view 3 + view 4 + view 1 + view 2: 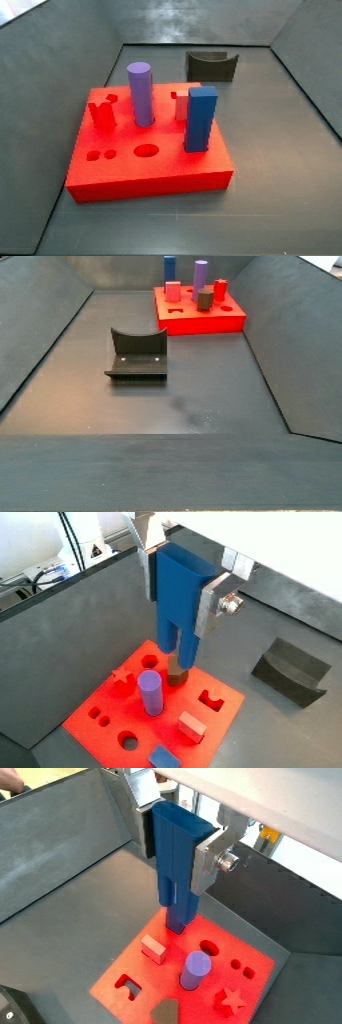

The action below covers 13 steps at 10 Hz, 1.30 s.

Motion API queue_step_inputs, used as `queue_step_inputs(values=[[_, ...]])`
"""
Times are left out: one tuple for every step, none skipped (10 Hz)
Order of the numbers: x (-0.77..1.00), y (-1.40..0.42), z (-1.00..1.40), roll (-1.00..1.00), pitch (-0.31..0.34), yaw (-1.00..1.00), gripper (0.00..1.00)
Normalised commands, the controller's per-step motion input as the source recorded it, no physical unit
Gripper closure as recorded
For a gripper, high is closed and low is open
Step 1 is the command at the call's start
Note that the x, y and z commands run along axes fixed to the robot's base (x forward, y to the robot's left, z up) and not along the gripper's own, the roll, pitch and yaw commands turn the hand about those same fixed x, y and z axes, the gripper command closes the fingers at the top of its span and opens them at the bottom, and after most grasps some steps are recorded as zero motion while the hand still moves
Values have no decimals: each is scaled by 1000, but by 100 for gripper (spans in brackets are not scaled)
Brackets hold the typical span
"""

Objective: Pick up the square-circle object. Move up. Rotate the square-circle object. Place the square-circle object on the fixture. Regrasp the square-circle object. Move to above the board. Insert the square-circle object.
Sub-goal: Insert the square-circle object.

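Note:
My gripper [177,612] shows in both wrist views [174,868], shut on the blue square-circle object [183,642], which hangs upright between the silver fingers [210,607]. The object's narrower lower end [177,908] points down over the red board [80,726] and lines up near the purple cylinder [151,692]. The board also shows in both side views [147,178] [201,322]. The dark fixture [291,670] stands empty on the floor beside the board [211,65] [135,354]. Neither the gripper nor the held object shows in either side view.
On the board stand a purple cylinder [139,95], a tall blue square post [201,118], a pink block [191,725] and a red post [102,115]. Round and shaped holes lie open in its top. Sloped grey walls enclose the floor.

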Motion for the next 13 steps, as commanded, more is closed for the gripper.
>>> queue_step_inputs(values=[[-291,-463,-546,46,-229,551,100],[-83,-560,-563,97,-57,646,100],[0,-657,-674,51,0,500,100],[-31,-703,-540,0,0,417,100],[-220,-594,-766,21,-114,360,100],[-311,-514,-891,163,-124,311,100],[-371,-394,-800,270,-117,260,100],[-586,-231,-774,284,-133,203,100],[-620,-97,-820,211,-154,140,100],[-431,0,-834,64,-229,77,100],[-280,0,-680,0,-199,86,100],[-157,0,-526,-69,-149,74,100],[-134,0,-446,-110,-140,20,100]])
